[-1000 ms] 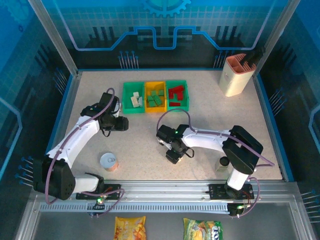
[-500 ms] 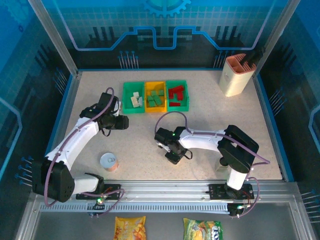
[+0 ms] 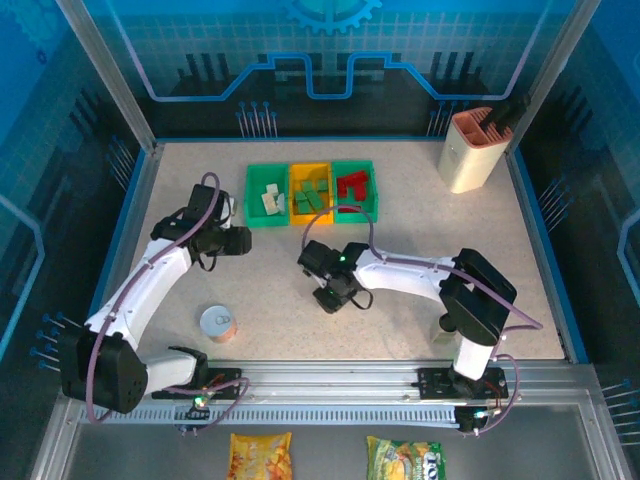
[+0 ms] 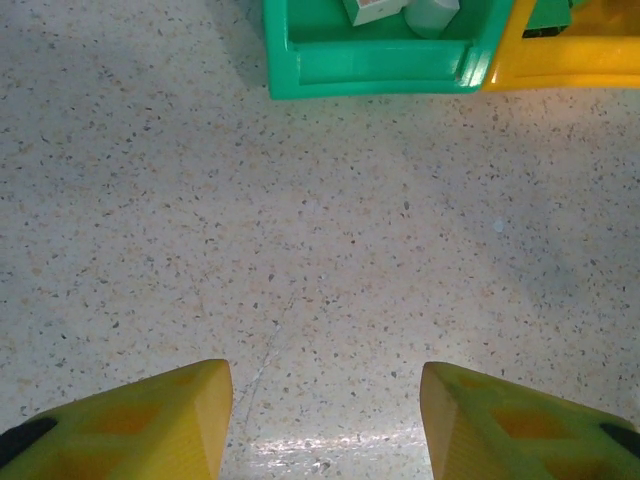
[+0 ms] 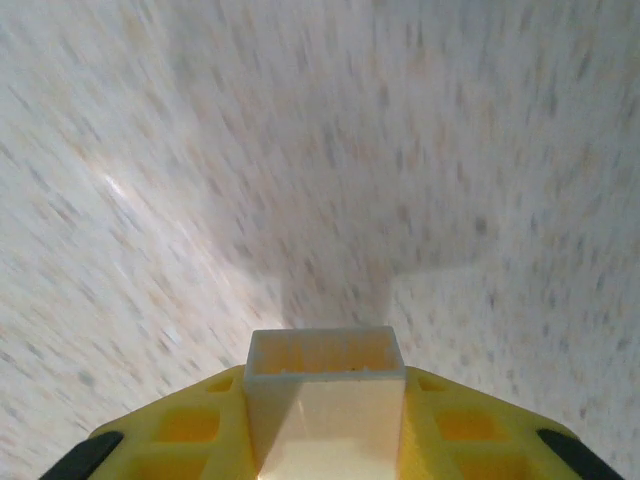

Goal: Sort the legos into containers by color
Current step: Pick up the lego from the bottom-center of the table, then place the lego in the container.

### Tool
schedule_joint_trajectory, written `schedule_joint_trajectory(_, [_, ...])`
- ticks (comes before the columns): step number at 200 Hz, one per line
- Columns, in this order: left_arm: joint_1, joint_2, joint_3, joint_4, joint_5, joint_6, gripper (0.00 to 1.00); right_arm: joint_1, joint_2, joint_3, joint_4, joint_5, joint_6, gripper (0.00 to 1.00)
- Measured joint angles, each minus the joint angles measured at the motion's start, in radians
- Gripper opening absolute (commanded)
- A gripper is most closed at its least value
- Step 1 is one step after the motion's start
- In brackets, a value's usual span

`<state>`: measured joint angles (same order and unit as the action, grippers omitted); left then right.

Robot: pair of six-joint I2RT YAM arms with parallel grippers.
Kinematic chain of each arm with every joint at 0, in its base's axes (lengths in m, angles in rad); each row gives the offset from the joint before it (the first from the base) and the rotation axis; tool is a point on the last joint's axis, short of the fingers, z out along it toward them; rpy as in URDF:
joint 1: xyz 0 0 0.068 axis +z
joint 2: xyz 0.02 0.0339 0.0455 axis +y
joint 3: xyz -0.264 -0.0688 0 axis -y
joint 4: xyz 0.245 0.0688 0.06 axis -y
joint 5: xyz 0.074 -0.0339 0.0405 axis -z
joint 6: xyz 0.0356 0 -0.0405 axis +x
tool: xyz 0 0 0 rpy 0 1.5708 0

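The containers stand in a row at the back: a left green bin (image 3: 265,169) with cream legos (image 3: 268,196), a yellow bin (image 3: 310,166) with green legos (image 3: 312,198), and a right green bin (image 3: 375,190) with red legos (image 3: 350,186). My right gripper (image 3: 328,298) (image 5: 325,385) is mid-table in front of the bins, shut on a cream lego (image 5: 325,420) that stands hollow end forward between the fingers. My left gripper (image 3: 240,240) (image 4: 325,375) hovers open over bare table, just short of the left green bin (image 4: 370,75) and the yellow bin (image 4: 570,70).
A round tin can (image 3: 218,322) sits on the near left of the table. A tall beige-and-salmon holder (image 3: 468,148) stands at the back right corner. Two snack bags (image 3: 260,455) (image 3: 405,458) lie below the front rail.
My right gripper has shut on the cream lego and carried it left and toward the bins. The left arm has drawn slightly back and left.
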<state>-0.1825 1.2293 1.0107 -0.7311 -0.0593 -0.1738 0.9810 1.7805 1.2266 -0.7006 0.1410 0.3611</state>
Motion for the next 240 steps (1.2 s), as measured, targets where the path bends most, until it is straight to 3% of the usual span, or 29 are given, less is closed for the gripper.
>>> schedule_joint_trajectory(74, [0.016, -0.03, -0.005, 0.012, 0.0, -0.003, 0.54, -0.058, 0.177, 0.336, 0.124, -0.093, 0.119, 0.31])
schedule_joint_trajectory(145, [0.016, -0.031, -0.011, 0.012, 0.004, -0.003, 0.54, -0.177, 0.308, 0.523, 0.259, -0.15, 0.232, 0.3])
schedule_joint_trajectory(240, [0.017, -0.033, -0.013, 0.023, 0.005, -0.003, 0.54, -0.2, 0.629, 0.921, 0.282, -0.156, 0.314, 0.3])
